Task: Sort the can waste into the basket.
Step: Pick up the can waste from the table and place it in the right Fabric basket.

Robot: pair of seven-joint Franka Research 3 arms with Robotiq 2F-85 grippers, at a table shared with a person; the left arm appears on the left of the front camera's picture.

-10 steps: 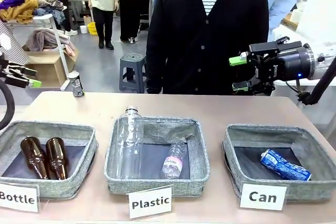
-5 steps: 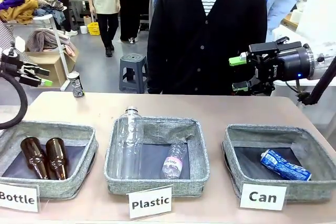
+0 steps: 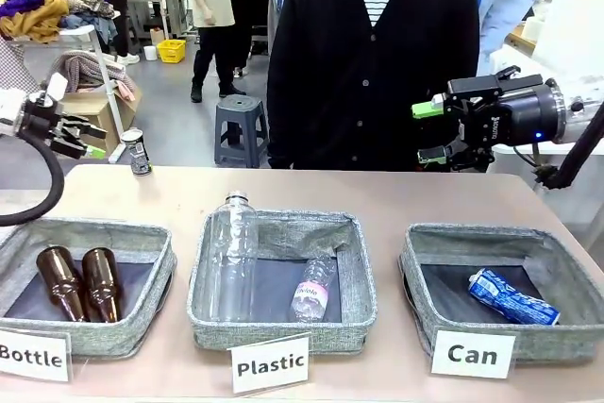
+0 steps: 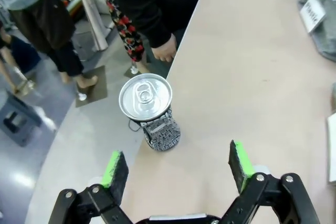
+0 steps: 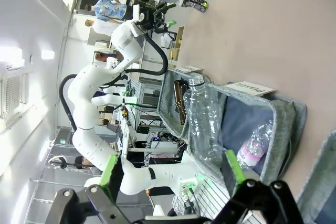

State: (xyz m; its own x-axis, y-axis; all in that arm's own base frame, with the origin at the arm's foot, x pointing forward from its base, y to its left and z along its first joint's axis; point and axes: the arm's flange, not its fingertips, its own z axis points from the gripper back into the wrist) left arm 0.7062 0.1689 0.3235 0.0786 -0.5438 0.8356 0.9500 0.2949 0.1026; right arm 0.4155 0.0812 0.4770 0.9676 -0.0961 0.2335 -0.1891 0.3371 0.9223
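Table edge [image 4: 220, 93]: dark can [image 4: 152, 114] before open left gripper [image 4: 178, 169]

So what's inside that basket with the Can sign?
In the grey basket behind the Can sign lies one crushed blue can with white lettering, on its side on the dark base. The near wall hides the front strip of the base.

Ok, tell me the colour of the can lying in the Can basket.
Blue with white lettering, clearest in the front view.
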